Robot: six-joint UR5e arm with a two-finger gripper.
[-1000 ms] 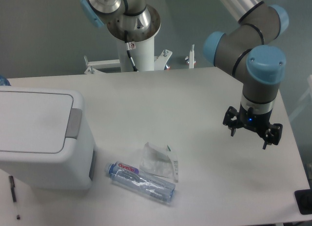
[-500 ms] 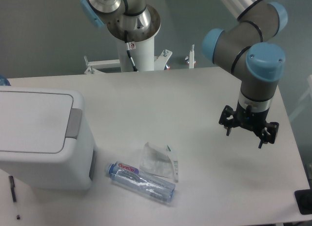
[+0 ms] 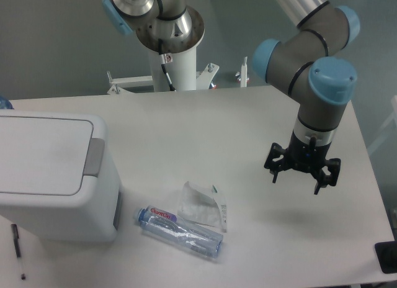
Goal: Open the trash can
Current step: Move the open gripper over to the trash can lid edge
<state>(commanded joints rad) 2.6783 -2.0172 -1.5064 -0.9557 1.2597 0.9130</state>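
Note:
The trash can (image 3: 53,176) is a large boxy white bin at the left of the table. Its flat white lid (image 3: 40,151) lies shut, and the grey push tab (image 3: 94,157) sits on its right rim. My gripper (image 3: 298,180) hangs over the right part of the table, far to the right of the bin. Its two dark fingers are spread apart and hold nothing.
A clear water bottle (image 3: 180,231) lies on its side to the right of the bin, with a crumpled clear plastic wrapper (image 3: 203,205) beside it. A dark pen (image 3: 17,241) lies at the front left. A black object (image 3: 387,256) sits at the right edge. The arm's base (image 3: 170,49) stands at the back.
My gripper has moved left and slightly toward the table's front, still open and empty. The bin, bottle and wrapper have not moved.

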